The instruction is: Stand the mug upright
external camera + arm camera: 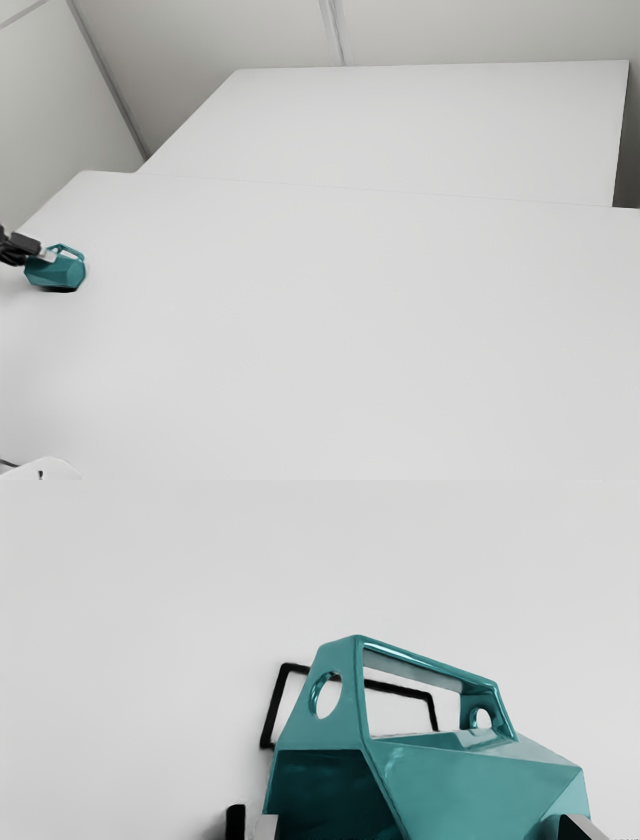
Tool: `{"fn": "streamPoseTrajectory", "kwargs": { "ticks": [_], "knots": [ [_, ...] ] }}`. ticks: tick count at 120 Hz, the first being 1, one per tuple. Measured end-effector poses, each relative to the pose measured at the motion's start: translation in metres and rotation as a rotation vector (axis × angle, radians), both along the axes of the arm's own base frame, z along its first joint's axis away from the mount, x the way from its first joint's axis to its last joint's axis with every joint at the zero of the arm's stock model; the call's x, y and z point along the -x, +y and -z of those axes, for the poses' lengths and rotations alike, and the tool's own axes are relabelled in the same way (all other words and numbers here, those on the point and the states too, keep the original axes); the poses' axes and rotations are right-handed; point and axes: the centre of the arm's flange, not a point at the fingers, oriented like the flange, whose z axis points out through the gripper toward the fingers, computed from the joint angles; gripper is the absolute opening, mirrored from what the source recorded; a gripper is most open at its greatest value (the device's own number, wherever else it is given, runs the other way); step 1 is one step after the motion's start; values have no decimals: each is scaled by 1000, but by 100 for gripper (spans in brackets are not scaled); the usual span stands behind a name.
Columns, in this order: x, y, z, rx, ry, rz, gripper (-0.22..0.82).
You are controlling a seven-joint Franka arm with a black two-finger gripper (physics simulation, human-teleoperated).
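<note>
Gripper [424,827]: fingertips spread wide, one at the mouth end of the mug [450,785], the other at the base end. State: open. Closure onto the mug is not evident; whether either fingertip touches it cannot be determined.

Mug position: on its side on the table [320,300], near the edge of the exterior view's left. The handle [342,655] is raised on the upper side of the body. The mouth [325,780] faces sideways, not up, and the base [575,785] is off the table surface as a standing face.

Task status: the approach appears complete or nearly so. Grasping, turning and standing the mug on its base are outstanding. Progress is judged to be at an early stage, since the required orientation is not met.

Position relative to the gripper: the body lies between and just beyond the fingertips, lengthwise across the opening. The handle projects ahead of the fingertips, clear of both.

Next step (judgement): confirm that the fingertips straddle the body, then close. After a firm hold is verified, raise slightly and rotate until the mouth faces up.

Caution: the angled facets may let the body slip or roll during closure. A grip confined to the rim could pivot under load.
</note>
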Motion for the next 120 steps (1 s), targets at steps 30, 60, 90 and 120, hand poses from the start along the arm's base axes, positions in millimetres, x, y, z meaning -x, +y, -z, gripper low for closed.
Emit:
{"fn": "streamPoseTrajectory", "kwargs": {
  "ticks": [30,60,90,120],
  "knots": [
    [4,3,6,48,-41,-20,60],
    [4,0,11,115,-77,-29,60],
    [3,-8,11,189,-89,-28,60],
    [7,-11,15,238,-59,-32,61]
  ]
}}
